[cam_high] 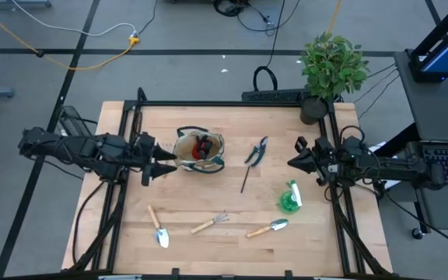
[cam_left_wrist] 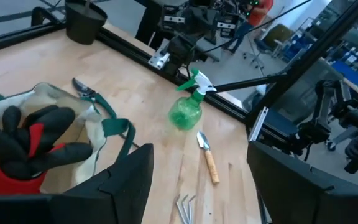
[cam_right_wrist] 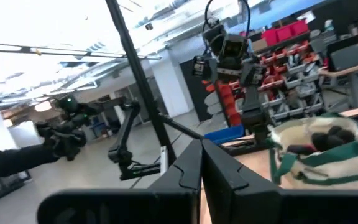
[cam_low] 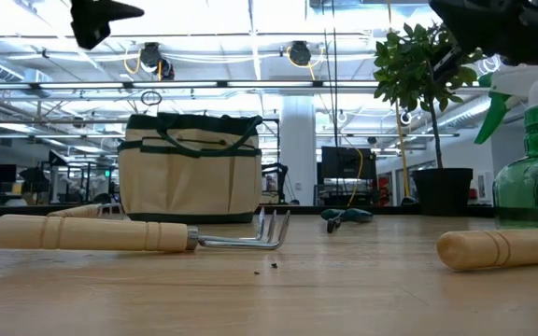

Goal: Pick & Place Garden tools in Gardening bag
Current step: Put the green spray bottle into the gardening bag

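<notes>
The tan gardening bag [cam_high: 199, 150] with green trim stands upright at the table's middle left; it also shows in the low view [cam_low: 191, 166]. A red-black glove [cam_left_wrist: 23, 146] lies inside it. My left gripper [cam_high: 164, 161] is open and empty, hovering just left of the bag. My right gripper [cam_high: 292, 162] is shut and empty, above the table's right side. On the table lie green-handled pruning shears [cam_high: 257, 150], a thin dark stick [cam_high: 244, 180], a green spray bottle [cam_high: 289, 197], two trowels [cam_high: 159, 228] [cam_high: 268, 229] and a hand rake [cam_high: 210, 224].
A potted leafy plant [cam_high: 331, 66] stands at the far right corner. A black frame rail [cam_high: 224, 103] runs along the table's far edge and its sides. The trowels and rake lie in a row near the near edge.
</notes>
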`<state>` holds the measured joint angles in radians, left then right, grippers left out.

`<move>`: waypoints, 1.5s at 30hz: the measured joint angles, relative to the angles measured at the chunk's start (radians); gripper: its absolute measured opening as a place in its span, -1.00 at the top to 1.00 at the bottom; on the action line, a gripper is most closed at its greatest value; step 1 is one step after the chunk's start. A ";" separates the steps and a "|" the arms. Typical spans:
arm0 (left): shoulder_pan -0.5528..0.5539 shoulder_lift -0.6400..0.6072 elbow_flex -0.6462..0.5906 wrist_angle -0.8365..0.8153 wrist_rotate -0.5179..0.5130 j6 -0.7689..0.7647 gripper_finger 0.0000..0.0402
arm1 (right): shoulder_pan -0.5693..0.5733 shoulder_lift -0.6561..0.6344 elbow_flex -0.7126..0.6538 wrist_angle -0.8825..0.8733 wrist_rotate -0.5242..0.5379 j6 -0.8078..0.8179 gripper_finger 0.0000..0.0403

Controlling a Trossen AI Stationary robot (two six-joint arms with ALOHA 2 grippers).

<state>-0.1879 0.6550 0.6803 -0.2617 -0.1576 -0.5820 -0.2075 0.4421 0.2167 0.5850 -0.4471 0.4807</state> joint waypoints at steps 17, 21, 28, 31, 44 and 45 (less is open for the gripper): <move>0.000 -0.145 -0.116 0.052 -0.001 0.061 -0.33 | 0.073 0.365 0.368 -0.265 0.001 -0.308 0.88; 0.000 -0.147 -0.116 0.052 -0.001 0.064 -0.33 | 0.092 0.457 0.421 -0.305 0.004 -0.345 0.68; 0.000 -0.145 -0.116 0.051 0.001 0.061 -0.33 | 0.094 0.574 0.435 -0.354 0.089 -0.415 0.37; 0.000 -0.145 -0.116 0.052 0.001 0.067 -0.33 | 0.094 0.604 0.435 -0.398 0.143 -0.444 0.30; 0.000 -0.145 -0.116 0.054 0.004 0.071 -0.33 | 0.132 0.640 0.464 -0.455 0.215 -0.441 0.22; 0.000 -0.145 -0.116 0.054 0.004 0.071 -0.33 | 0.132 0.640 0.480 -0.477 0.215 -0.442 0.22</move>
<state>-0.1879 0.5102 0.5640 -0.2073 -0.1539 -0.5106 -0.0757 1.0817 0.6967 0.1084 -0.2325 0.0383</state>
